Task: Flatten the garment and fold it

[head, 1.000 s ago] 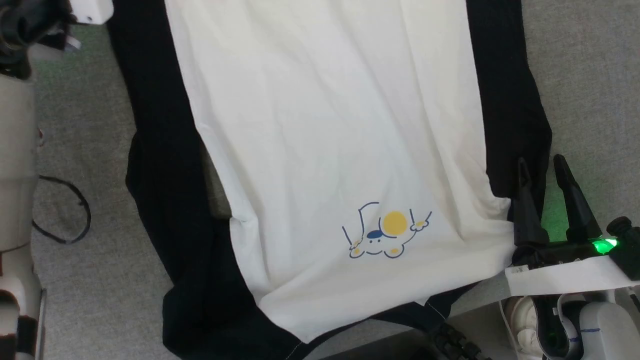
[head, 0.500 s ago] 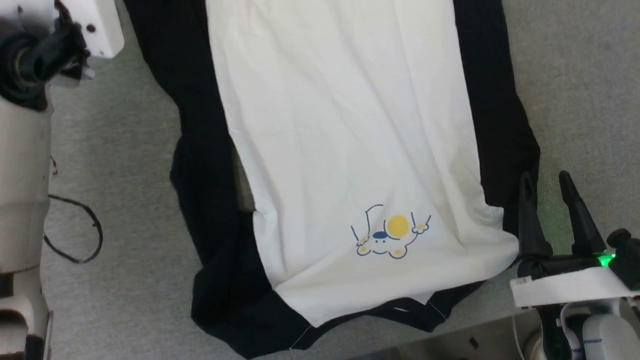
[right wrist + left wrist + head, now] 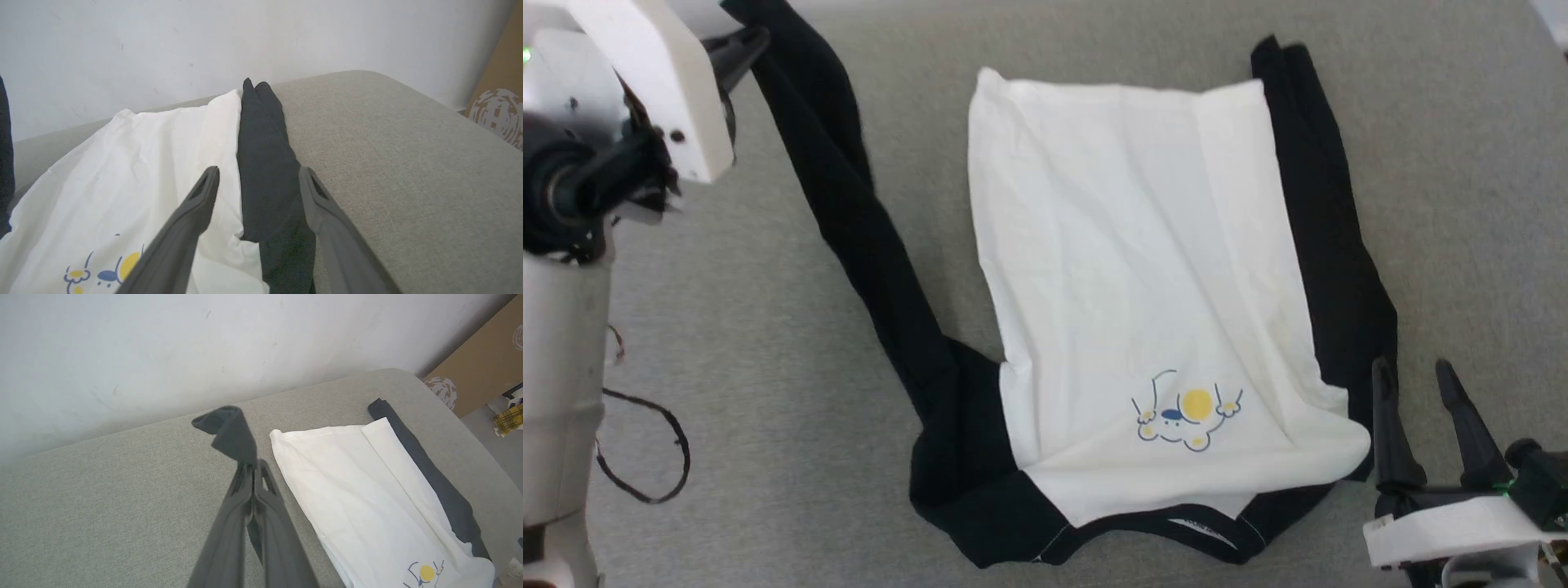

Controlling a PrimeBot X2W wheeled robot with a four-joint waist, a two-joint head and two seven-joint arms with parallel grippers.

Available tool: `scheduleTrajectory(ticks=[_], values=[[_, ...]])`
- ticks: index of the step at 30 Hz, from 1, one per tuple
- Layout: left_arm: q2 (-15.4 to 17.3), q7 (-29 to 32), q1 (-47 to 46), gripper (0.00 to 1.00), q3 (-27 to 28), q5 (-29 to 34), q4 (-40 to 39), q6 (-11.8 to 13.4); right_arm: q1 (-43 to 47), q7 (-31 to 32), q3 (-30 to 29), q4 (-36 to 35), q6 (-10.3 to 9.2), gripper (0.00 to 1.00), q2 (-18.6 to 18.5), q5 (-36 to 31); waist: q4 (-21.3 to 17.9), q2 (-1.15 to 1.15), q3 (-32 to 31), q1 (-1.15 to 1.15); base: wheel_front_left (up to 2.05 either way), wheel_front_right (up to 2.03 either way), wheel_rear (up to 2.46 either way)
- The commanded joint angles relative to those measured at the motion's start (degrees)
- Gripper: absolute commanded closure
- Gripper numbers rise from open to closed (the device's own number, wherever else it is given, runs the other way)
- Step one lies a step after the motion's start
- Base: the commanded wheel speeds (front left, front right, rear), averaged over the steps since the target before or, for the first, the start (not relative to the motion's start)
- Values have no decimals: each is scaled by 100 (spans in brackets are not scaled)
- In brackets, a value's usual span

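Right claw (image 3: pixel 1410 365) at four o'clock, my jaws wide and empty, just beside the soft white T-shirt with black sides (image 3: pixel 1135 269) spread on the grey cloth-covered table (image 3: pixel 768 327). Far out at eleven o'clock, my left claw (image 3: pixel 255 463) pinches its black edge.

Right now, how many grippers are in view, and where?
2. The left gripper is at the far left, shut on the garment at its lifted black edge. The right gripper is at the near right, open over the garment's black side.
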Motion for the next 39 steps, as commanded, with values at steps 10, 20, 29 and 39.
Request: scheduleTrajectory(ticks=[10, 20, 29, 39], values=[[-472, 315, 740, 100, -325, -512, -1370, 119, 409, 167, -136, -130, -4, 0, -6, -23, 836, 0, -1253, 1, 0, 0, 0], [-1373, -9, 1323, 100, -1122, -249, -1893, 471, 544, 265, -306, -308, -4, 0, -6, -5, 937, 0, -1370, 1, 0, 0, 0], [-2311, -1100, 1654, 100, -2129, 171, -926, 328, 532, 322, -388, -447, -4, 0, -6, -36, 716, 0, -1284, 1, 0, 0, 0], [-2494, -2392, 1892, 100, -3521, 96, 100, 349, 556, 400, -400, -599, -4, 0, -6, -97, 277, 0, -1091, 1, 0, 0, 0]])
